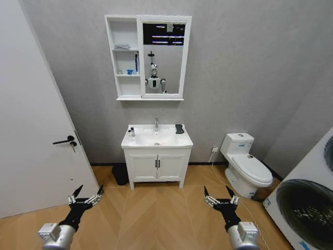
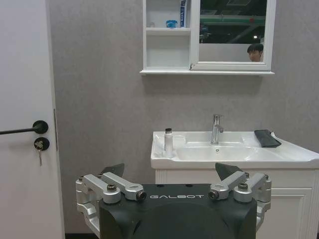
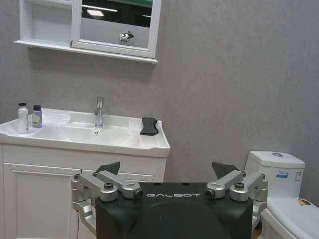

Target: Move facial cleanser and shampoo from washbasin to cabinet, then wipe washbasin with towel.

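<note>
The white washbasin (image 1: 156,143) stands against the far wall, some way ahead of me. On its left rim stand a slim white bottle (image 3: 22,118) and a pale lilac bottle with a black cap (image 3: 37,116), seen together in the head view as the two bottles (image 1: 131,132). The dark towel (image 1: 179,128) lies folded on the right rim. Above hangs the white cabinet (image 1: 125,57) with open shelves beside its mirror. My left gripper (image 1: 86,195) and right gripper (image 1: 221,195) are held pointing forward at about washbasin height, both open and holding nothing, far short of the basin.
A white door (image 1: 31,130) with a black handle stands close on the left. A toilet (image 1: 244,166) and a washing machine (image 1: 307,203) are on the right. A dark bin (image 1: 119,174) sits beside the vanity (image 1: 156,166). Wooden floor lies between me and the vanity.
</note>
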